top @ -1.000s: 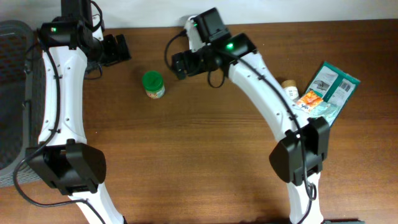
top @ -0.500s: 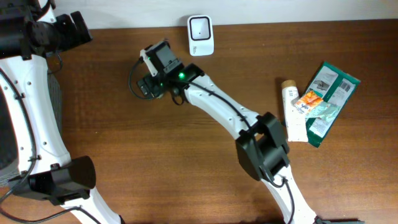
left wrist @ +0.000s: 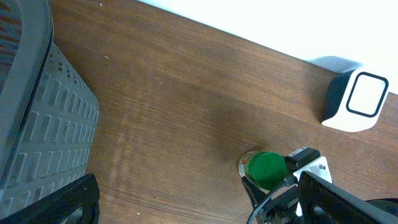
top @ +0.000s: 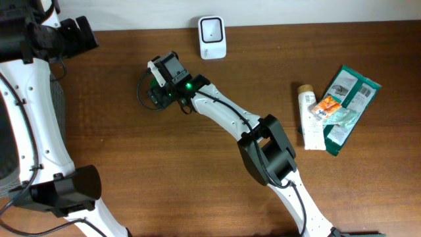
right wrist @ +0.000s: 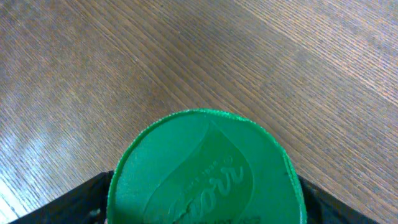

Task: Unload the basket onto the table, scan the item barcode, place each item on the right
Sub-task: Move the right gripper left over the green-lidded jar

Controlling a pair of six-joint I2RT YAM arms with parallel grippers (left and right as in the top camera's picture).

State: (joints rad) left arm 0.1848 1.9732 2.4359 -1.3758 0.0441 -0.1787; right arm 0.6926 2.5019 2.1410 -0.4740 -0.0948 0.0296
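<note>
Progress: early. Nothing had been scanned as far as the views showed.

- The green-lidded jar (right wrist: 202, 168) stood upright on the wooden table (top: 197, 197), not lifted and not presented to the scanner (top: 212, 28).
- No barcode showed on the jar in any view. Only the lid top and part of the jar's side faced the cameras, so which side carries the label could not be told.
- Left to do, by my reading: secure the jar, raise it, carry it to the scanner, and turn the label toward the scanner window.

Right gripper (top: 156, 93):
- It sat down over the jar.
- In the wrist view its fingers (right wrist: 87, 202) stood spread, one on either side of the lid.
- The lid filled the gap between the fingers almost edge to edge.
- Whether the pads were pressing on the jar or merely flanking it could not be told. The lid hid the contact line.
- The jar sat centred between the fingers, not offset toward either one.

Left gripper (top: 79, 34):
- Its fingers were wide apart and empty.
- It was held well away from the jar, near a grey basket (left wrist: 37, 124).
- From its wrist view the jar lay ahead of the fingers and toward the right-hand one, with the scanner further out beyond it.

The scanner stood near the right fingers, on the far side of the jar by the table's back edge.
</note>
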